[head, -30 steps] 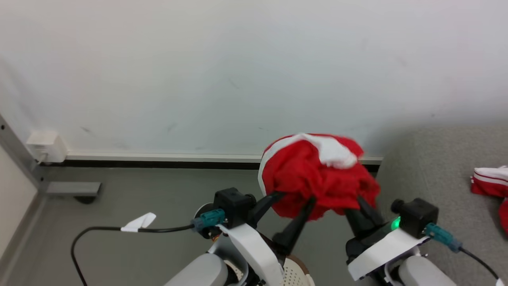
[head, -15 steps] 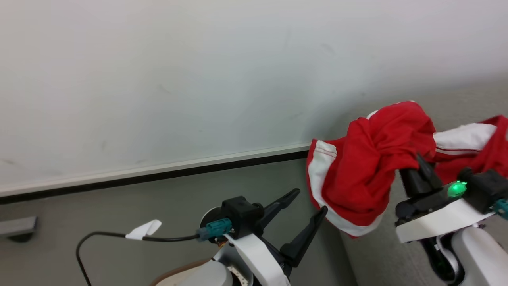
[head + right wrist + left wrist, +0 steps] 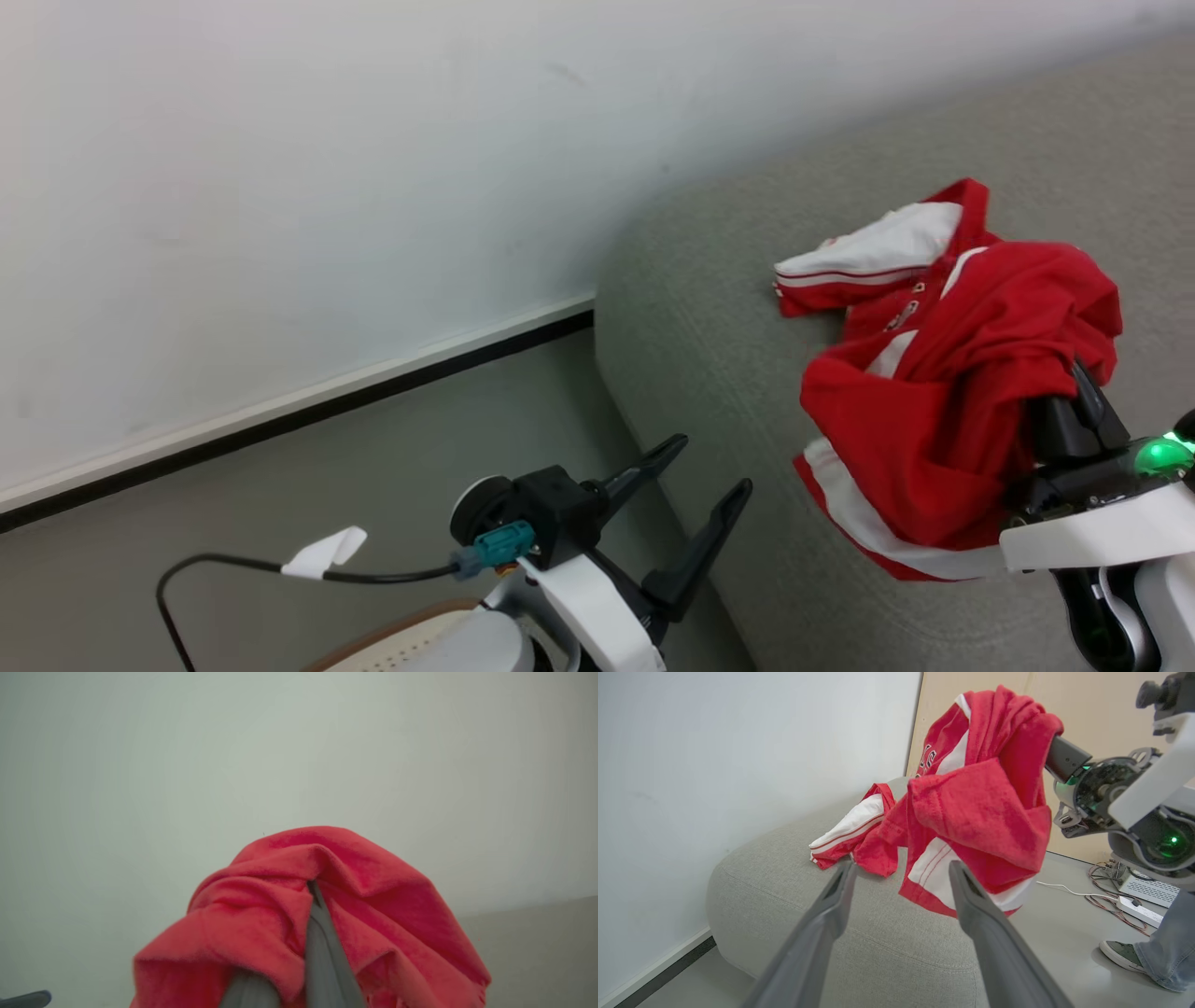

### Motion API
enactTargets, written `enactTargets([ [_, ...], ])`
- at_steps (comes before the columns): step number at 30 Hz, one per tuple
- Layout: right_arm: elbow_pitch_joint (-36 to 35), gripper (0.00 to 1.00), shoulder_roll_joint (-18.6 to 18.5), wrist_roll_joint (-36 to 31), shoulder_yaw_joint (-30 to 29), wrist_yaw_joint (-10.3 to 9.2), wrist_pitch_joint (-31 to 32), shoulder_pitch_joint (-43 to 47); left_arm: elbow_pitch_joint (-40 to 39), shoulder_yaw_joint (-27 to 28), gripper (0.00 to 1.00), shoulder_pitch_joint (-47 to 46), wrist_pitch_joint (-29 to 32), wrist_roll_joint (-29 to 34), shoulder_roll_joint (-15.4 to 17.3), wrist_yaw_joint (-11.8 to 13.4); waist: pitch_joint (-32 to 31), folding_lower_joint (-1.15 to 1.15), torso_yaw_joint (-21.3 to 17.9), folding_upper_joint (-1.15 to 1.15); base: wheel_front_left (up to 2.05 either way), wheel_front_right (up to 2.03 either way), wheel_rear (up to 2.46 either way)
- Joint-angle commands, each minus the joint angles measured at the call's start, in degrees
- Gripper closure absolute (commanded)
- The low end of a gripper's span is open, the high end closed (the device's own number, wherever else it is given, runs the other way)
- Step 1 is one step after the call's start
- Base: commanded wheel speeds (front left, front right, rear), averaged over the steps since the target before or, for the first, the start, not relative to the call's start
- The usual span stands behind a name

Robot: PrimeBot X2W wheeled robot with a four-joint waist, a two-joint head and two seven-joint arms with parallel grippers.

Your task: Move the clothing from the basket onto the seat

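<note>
A red garment with white striped panels hangs bunched from my right gripper, which is shut on it above the grey seat. In the right wrist view the clothing drapes over my closed fingers. A second red-and-white garment lies on the seat behind it. My left gripper stands open and empty, just left of the seat's edge. In its own view the hanging garment is mostly above and right of the fingers. A strip of the basket shows at the bottom edge under my left arm.
A white wall with a dark baseboard runs behind the seat. A black cable with a white tag trails from my left wrist. In the left wrist view a person's foot and floor cables with a power strip lie beyond the seat.
My left gripper has opened a little wider. The view has swung right, and my right gripper now holds the garment over the seat.
</note>
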Motion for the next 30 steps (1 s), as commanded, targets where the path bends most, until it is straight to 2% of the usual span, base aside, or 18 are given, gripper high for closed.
enactTargets([
  [1,-0.6,1.0,0.5,-0.1,-0.6,-0.13,-0.2,0.9,0.3,0.1,0.0,-0.5,-0.5,0.8,0.7,0.0,1.5,0.0,-2.4,0.0,0.0,0.0,0.0],
  [8,-2.1,1.0,1.0,-0.1,-2.5,-0.13,-0.2,2.5,1.5,-0.5,0.0,-1.2,-1.3,1.7,1.0,0.3,2.8,0.0,-4.2,0.0,0.0,0.0,0.0],
  [14,-2.3,1.0,0.6,0.6,-3.7,-0.13,-0.2,-0.1,2.2,-0.9,0.0,-2.3,-0.8,2.2,1.1,0.1,5.2,0.0,-3.3,0.0,0.0,0.0,0.0],
  [21,0.9,1.0,-2.6,2.5,-6.3,-0.13,-0.2,-9.0,1.4,-0.9,0.0,-5.0,0.9,3.0,2.3,-0.2,11.5,0.0,0.0,0.0,0.0,0.0,0.0],
  [30,11.5,1.0,-10.3,7.5,-13.5,-0.13,-0.2,-22.2,-1.4,-0.5,0.0,-9.3,3.8,4.5,4.3,-0.1,22.3,0.0,5.8,0.0,0.0,0.0,0.0],
])
